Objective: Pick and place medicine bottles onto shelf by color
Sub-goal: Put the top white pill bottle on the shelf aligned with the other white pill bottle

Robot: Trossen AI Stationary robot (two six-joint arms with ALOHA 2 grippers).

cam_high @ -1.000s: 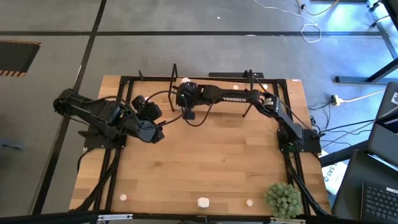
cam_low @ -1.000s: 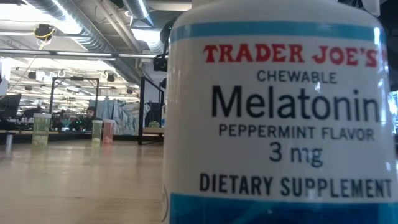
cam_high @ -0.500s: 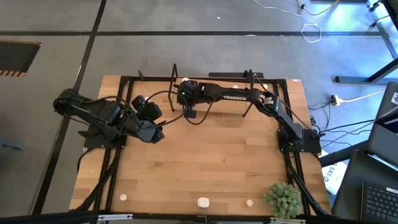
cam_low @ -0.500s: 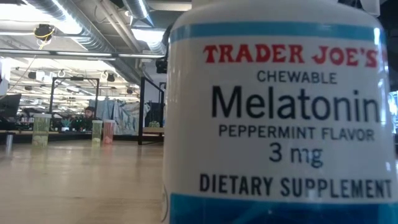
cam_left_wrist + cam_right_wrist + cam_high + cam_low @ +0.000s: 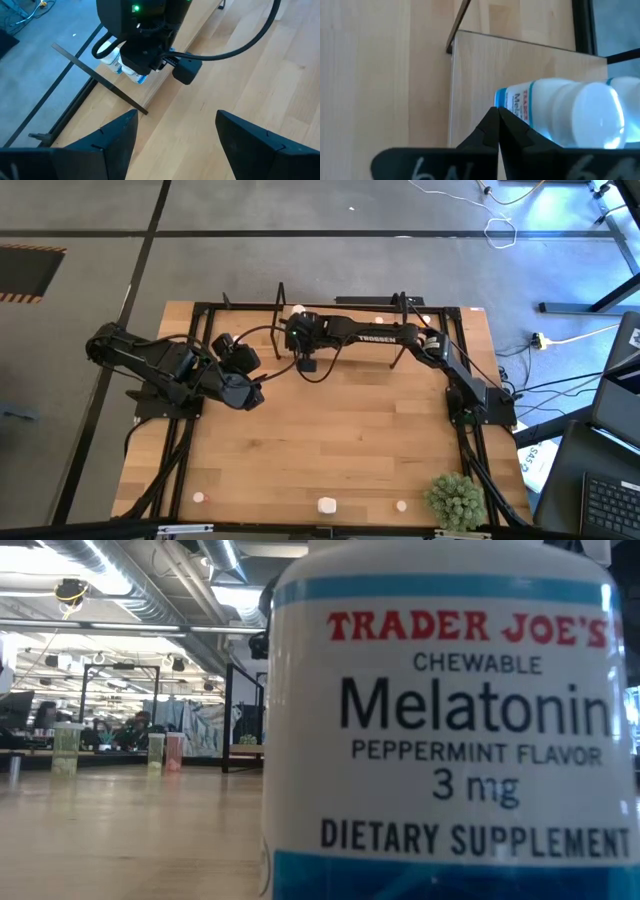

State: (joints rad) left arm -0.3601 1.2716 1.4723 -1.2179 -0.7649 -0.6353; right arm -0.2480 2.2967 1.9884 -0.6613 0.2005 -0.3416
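The right gripper (image 5: pixel 497 117) hangs over the shelf (image 5: pixel 485 75) with its jaws clenched on nothing; two white medicine bottles (image 5: pixel 555 115) stand just beyond their tips, probably grouped there by color. The left gripper (image 5: pixel 172 135) waits with jaws spread wide and empty, while more bottles (image 5: pixel 327 505) sit well apart from both on the worktop (image 5: pixel 340 440).

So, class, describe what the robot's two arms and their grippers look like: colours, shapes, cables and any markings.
Both arms are dark, jointed and slim. The right arm carries white lettering along its long link, too small to read for certain, and a black cable loops beneath it. A green light glows on its wrist housing. The left gripper has two broad, flat, black tapered fingers; the right gripper has black fingers ending in points.
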